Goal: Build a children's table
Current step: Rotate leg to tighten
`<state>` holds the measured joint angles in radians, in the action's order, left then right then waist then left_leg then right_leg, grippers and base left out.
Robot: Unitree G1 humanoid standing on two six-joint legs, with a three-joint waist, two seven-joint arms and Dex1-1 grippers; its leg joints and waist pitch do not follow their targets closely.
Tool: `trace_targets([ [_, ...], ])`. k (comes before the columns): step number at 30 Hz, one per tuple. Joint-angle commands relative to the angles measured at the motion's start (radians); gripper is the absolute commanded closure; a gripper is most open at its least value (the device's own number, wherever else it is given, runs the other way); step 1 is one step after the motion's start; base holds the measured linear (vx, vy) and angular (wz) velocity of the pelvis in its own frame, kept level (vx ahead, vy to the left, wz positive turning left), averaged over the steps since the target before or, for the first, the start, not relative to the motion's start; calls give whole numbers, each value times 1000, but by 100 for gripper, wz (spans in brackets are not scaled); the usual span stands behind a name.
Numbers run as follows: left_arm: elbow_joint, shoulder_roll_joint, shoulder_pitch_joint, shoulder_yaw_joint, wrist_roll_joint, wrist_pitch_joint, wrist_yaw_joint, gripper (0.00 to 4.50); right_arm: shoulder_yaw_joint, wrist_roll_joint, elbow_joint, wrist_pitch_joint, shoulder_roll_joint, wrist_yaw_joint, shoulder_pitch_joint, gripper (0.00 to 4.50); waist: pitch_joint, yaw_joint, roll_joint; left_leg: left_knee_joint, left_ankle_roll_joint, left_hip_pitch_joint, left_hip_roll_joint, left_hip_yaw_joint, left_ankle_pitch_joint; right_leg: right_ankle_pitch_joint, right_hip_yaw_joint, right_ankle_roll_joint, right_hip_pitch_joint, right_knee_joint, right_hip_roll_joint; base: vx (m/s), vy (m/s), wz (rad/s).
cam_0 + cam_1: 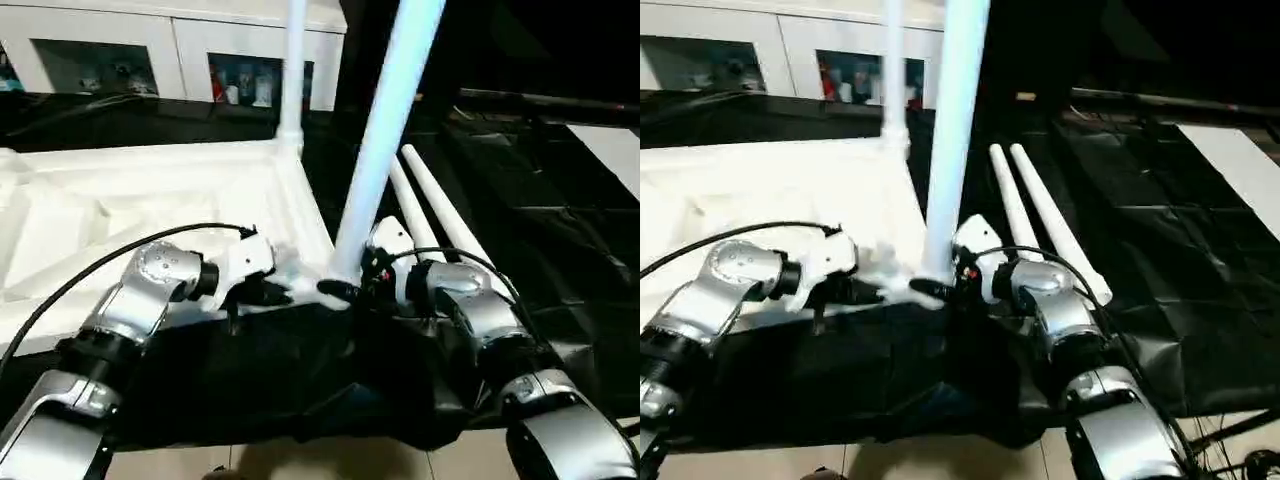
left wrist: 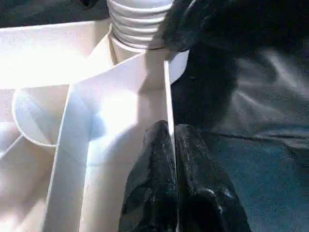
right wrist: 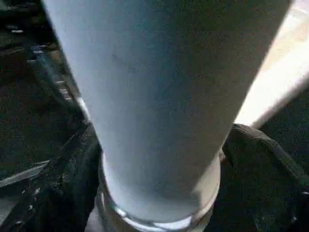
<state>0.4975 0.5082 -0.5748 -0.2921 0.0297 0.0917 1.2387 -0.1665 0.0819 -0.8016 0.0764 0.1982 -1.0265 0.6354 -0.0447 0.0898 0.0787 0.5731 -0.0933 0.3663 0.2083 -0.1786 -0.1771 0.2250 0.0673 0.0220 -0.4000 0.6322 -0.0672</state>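
Observation:
The children's table top (image 1: pixel 150 200) lies underside up on the black-draped work table. One white leg (image 1: pixel 293 70) stands in its far corner socket. A second leg (image 1: pixel 385 130) stands upright in the near right corner, its ribbed foot (image 2: pixel 137 24) seated in the socket. My right gripper (image 1: pixel 345 288) is open, one black finger (image 3: pixel 63 183) on each side of that leg's base. My left gripper (image 2: pixel 170 133) is shut on the top's thin rim wall (image 2: pixel 166 96), just left of that corner. Two loose legs (image 1: pixel 440 210) lie side by side on the cloth to the right.
The black cloth (image 1: pixel 560 250) covers the work table and hangs over its front edge. White cabinets with glass doors (image 1: pixel 100 60) stand behind. A white panel (image 1: pixel 610 150) lies at the far right. Pale floor (image 1: pixel 300 460) shows below the table's edge.

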Motion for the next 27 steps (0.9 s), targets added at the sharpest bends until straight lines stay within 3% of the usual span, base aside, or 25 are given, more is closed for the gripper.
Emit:
trace_targets([
  [1,-22,-2,13,-18,-29,-23,38,450,-14,14,41,-13,20,-51,-14,53,56,-1,-12,-53,88,-16,35,0,-74,-125,-53,260,58,-50,-72,0,0,0],
  [3,-18,1,13,-17,-28,-26,40,450,-16,16,44,-17,20,-58,-17,53,56,-2,-11,-54,83,-14,33,0,-73,-118,-53,258,59,-50,-72,0,0,0],
  [4,-18,3,14,-17,-29,-28,43,450,-15,18,42,-18,18,-60,-17,80,55,-2,-10,-54,81,-14,33,0,-77,-110,-54,256,58,-52,-72,0,0,0],
  [6,-18,3,14,-17,-29,-30,45,450,-13,23,37,-20,14,-67,-17,88,56,-2,-11,-54,74,-15,33,1,-81,-93,-54,252,58,-52,-73,0,0,0],
  [14,-32,5,29,-18,-33,-18,68,450,-5,31,65,-45,14,-91,-46,162,57,-1,-9,-51,90,-14,30,0,-43,-144,-53,256,59,-47,-70,0,0,0],
  [21,-10,-13,28,-22,-21,-3,40,450,32,33,17,-64,-20,22,-45,175,54,-4,-11,-54,66,-14,31,2,-86,-73,-54,249,57,-52,-72,0,0,0],
  [23,44,-41,3,-30,23,4,-38,450,62,13,-42,-69,-53,178,-33,175,51,-9,-14,-58,47,-15,30,2,-105,-32,-56,241,53,-58,-73,0,0,0],
  [27,126,-114,-51,-22,59,91,-175,450,84,-19,-106,-91,-114,413,-22,176,39,-11,-20,-68,-21,-27,32,6,-236,192,-59,196,44,-81,-77,0,0,0],
])
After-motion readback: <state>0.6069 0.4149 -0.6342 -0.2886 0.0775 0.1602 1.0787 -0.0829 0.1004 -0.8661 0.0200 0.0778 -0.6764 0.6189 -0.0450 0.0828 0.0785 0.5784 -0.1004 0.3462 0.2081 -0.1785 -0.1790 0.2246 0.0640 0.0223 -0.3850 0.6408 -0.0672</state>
